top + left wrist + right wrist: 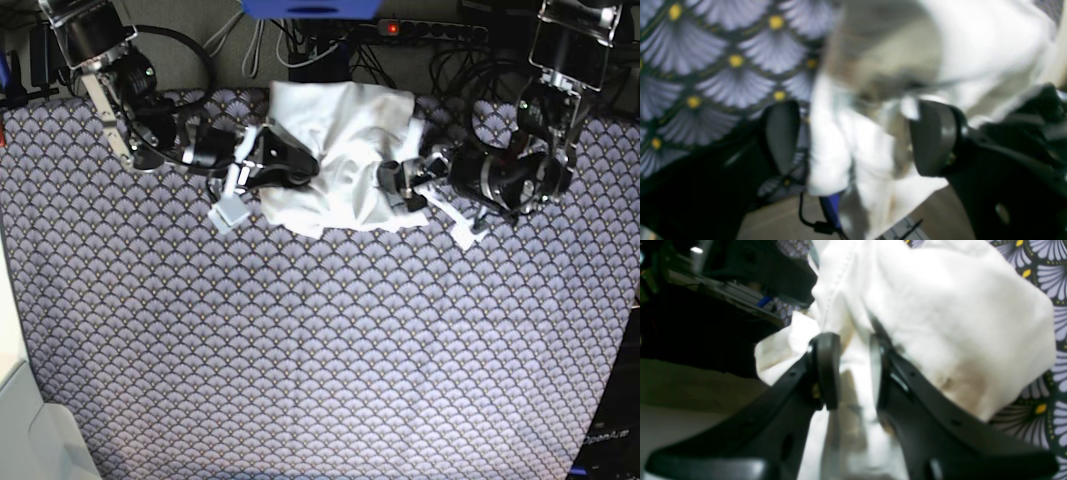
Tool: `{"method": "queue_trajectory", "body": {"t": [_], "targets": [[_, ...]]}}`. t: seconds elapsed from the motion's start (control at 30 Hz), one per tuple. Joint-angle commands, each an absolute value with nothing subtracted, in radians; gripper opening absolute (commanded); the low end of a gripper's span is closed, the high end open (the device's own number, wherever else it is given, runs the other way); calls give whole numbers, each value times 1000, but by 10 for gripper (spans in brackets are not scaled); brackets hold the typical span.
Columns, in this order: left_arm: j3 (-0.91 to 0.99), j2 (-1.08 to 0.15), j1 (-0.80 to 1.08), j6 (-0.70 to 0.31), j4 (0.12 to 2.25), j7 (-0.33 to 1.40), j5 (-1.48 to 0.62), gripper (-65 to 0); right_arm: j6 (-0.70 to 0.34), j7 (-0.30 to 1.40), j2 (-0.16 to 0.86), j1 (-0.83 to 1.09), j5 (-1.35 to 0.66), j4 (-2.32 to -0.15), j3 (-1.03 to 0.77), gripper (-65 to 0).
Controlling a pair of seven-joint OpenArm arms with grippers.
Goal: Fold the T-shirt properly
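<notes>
The white T-shirt lies bunched up at the back middle of the table. My right gripper reaches into its left edge. In the right wrist view the gripper is shut on a fold of the T-shirt, with cloth filling the narrow gap between the pads. My left gripper is at the shirt's right edge. The left wrist view is blurred, but the gripper stands wide open there. White T-shirt fabric hangs loose between the fingers without being pinched.
A tablecloth with a purple fan pattern covers the table. Cables and a power strip run along the back edge. A blue object sits just behind the shirt. A pale surface borders the front left.
</notes>
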State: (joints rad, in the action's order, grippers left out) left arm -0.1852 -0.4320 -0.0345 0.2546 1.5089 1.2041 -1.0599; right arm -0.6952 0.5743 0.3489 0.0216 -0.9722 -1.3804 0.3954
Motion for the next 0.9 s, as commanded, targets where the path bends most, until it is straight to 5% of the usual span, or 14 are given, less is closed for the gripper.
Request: {"method": "queue_trajectory", "body": {"t": [0.0, 0.33, 0.43, 0.67, 0.87], "targets": [[-203, -427, -48, 252, 1511, 1207, -1075, -148, -698, 561, 355, 10, -974, -1389, 389, -483], [-302, -417, -76, 252, 1500, 1204, -1075, -154, -698, 561, 355, 10, -974, -1389, 389, -483], [-303, -417, -76, 252, 1498, 1204, -1075, -219, -698, 561, 355, 10, -974, -1389, 389, -483], [-303, -417, -77, 252, 1481, 1204, -1075, -507, -698, 561, 355, 10, -974, -1389, 389, -483], [-303, -400, -79, 252, 1434, 1202, -1050, -509, -698, 561, 358, 10, -974, -1392, 389, -483]]}}
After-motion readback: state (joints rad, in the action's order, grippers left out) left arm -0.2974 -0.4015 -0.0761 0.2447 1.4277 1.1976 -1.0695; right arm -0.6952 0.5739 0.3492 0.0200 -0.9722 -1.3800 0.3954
